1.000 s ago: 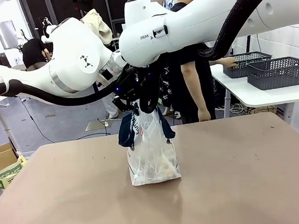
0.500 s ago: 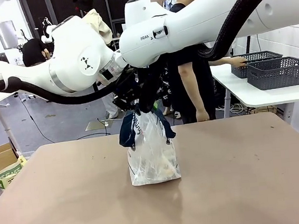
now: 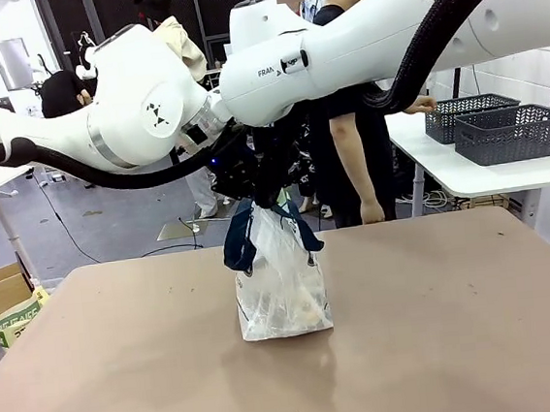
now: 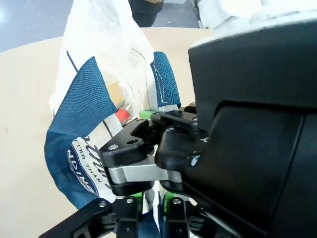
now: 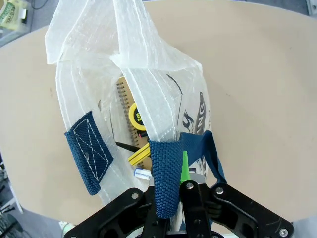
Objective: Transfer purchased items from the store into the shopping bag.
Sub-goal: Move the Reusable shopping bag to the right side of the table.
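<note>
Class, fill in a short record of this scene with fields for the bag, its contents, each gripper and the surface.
bag: shopping bag standing upright on the table
contents: purchased items seen through the plastic, including a yellow one
right gripper: jaws shut on a navy handle
left gripper: at the bag's top by the other handle; grip unclear
surface: brown tabletop

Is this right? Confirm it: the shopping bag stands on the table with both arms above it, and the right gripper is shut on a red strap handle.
Not quite. The right gripper is shut on a navy strap handle, not red, as the right wrist view shows. The shopping bag does stand on the table under both arms.
</note>
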Robot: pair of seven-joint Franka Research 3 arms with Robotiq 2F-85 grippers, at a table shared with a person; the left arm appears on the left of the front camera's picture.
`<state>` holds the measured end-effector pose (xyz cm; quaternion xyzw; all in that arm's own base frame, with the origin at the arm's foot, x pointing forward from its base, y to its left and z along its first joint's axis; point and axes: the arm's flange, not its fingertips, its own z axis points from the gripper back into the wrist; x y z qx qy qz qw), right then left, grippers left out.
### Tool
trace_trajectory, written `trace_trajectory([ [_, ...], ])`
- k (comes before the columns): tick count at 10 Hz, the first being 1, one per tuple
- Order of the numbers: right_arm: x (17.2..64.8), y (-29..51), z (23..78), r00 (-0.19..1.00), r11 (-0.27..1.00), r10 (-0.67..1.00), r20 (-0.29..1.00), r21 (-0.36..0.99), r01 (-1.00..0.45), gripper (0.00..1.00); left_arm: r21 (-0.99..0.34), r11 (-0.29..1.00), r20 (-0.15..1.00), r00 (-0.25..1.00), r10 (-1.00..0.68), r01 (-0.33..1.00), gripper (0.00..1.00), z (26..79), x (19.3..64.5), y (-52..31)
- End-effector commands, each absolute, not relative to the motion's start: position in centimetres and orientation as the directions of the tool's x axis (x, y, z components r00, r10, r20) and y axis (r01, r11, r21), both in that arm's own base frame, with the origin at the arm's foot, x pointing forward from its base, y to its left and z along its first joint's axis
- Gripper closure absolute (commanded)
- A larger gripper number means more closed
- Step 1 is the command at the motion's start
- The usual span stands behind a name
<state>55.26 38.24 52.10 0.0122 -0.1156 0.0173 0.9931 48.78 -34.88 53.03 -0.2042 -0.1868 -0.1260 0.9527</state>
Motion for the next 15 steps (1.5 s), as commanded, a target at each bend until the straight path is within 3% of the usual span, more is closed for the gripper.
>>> trace_trajectory([
  [1, 55.2, 38.0, 51.7, 0.975, 0.997, 0.037, 0.220, 0.053, -0.050, 1.00, -0.323, 0.897, 0.412, 0.898, -0.153, 0.301, 1.00, 53.2, 48.2, -34.4],
  [7, 54.9, 36.4, 52.4, 0.965, 0.995, 0.036, 0.259, 0.081, -0.059, 1.00, -0.342, 0.886, 0.410, 0.898, -0.159, 0.313, 1.00, 53.2, 48.8, -34.7],
  [12, 53.9, 32.4, 52.6, 0.952, 0.980, -0.008, 0.306, 0.192, -0.054, 0.02, -0.342, 0.886, 0.410, 0.898, -0.159, 0.313, 1.00, 53.2, 48.8, -34.7],
  [15, 53.5, 29.1, 53.0, 0.937, 0.963, -0.049, 0.345, 0.264, -0.047, 0.00, -0.342, 0.886, 0.410, 0.898, -0.159, 0.313, 1.00, 53.2, 48.8, -34.7],
])
